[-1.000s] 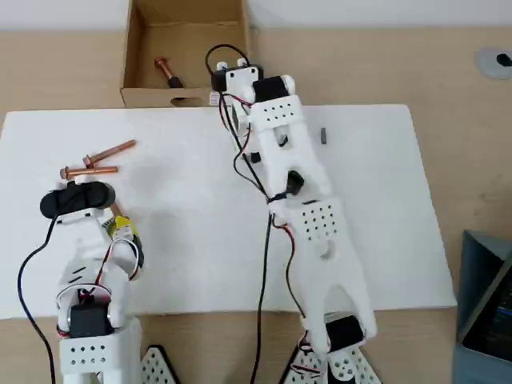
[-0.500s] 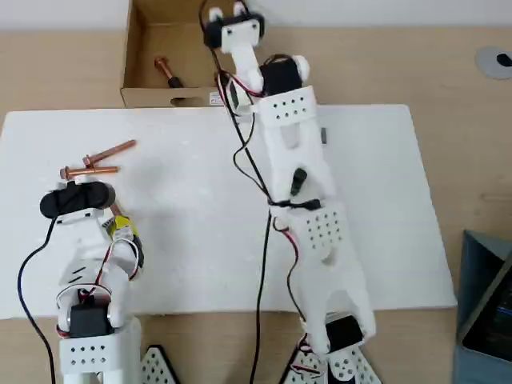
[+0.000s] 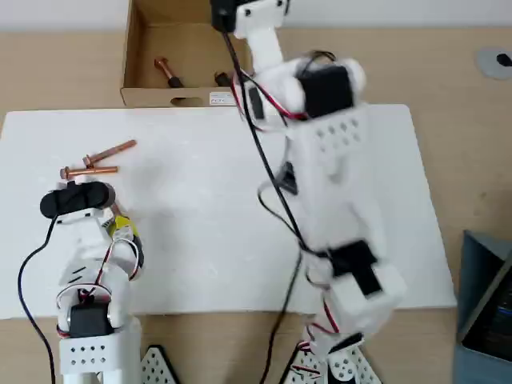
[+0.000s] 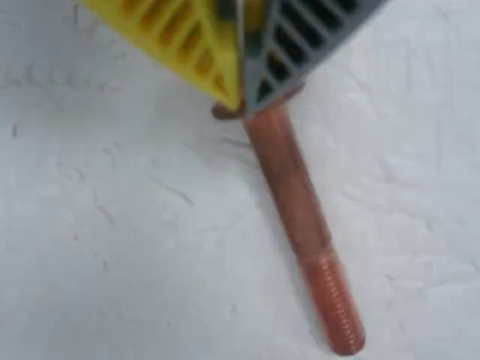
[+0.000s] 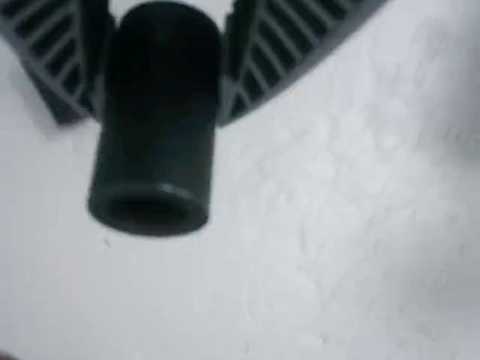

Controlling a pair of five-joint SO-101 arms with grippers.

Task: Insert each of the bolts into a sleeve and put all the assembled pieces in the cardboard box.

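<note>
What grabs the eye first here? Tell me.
The right arm stretches across the white mat to the cardboard box, right gripper clamping a black sleeve. The left gripper is closed and empty just above a copper bolt's head. Two more bolts lie loose on the mat nearby.

right arm [image 3: 336, 144] over cardboard box [image 3: 160, 98] wall, mat [image 3: 184, 224] centre open
</note>
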